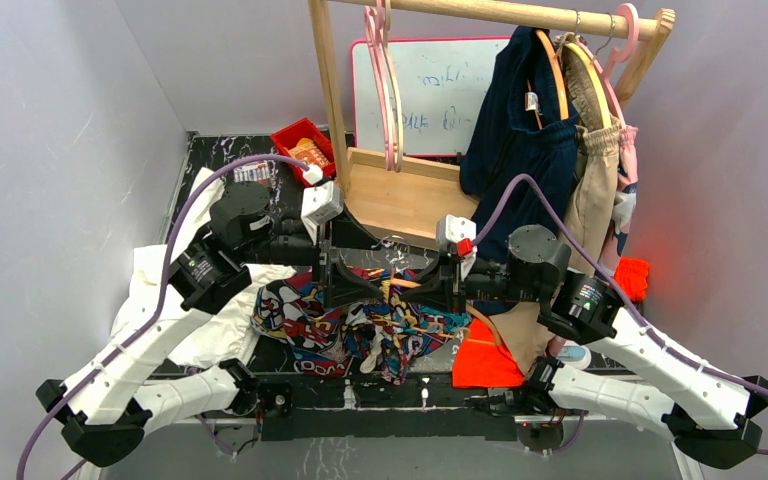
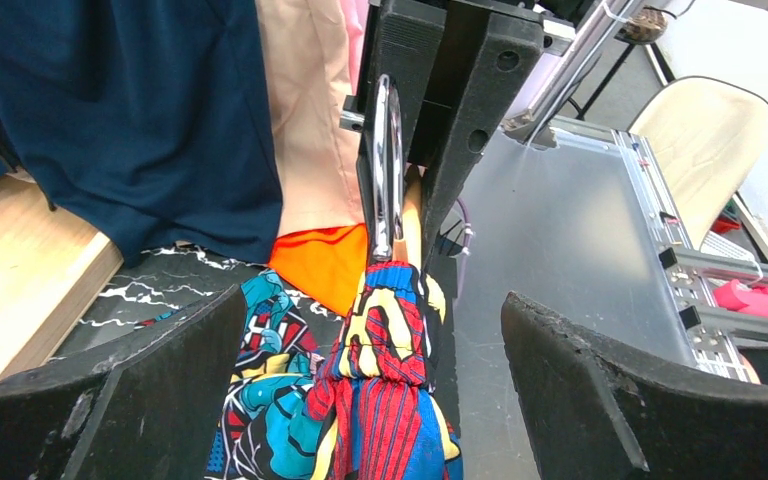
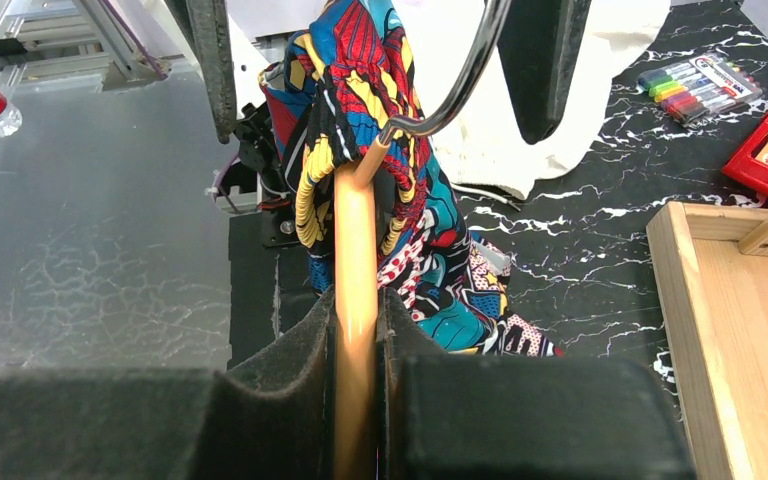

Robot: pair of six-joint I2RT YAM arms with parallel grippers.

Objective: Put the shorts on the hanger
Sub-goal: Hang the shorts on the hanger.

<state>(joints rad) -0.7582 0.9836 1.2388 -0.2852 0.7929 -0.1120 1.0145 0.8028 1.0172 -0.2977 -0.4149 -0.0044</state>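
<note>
The shorts (image 1: 360, 325), comic-print in blue, red and yellow, lie bunched on the dark table between my two grippers. Part of their fabric (image 3: 370, 110) is gathered over the light-orange hanger (image 3: 355, 230), just below its silver hook (image 3: 460, 85). My right gripper (image 3: 357, 305) is shut on the hanger's bar and holds it edge-on. My left gripper (image 2: 372, 305) faces it, open wide, with its fingers on either side of the bunched shorts (image 2: 390, 380) and not touching them. The hook (image 2: 385, 170) stands just in front of the right gripper's black body.
A white cloth (image 1: 185, 300) lies at the left and an orange cloth (image 1: 485, 362) at the front right. Behind stands a wooden rack (image 1: 400, 195) with pink hangers (image 1: 385, 80), a navy garment (image 1: 515, 130) and a beige one. Near it are a red box (image 1: 303, 145) and markers (image 3: 698, 85).
</note>
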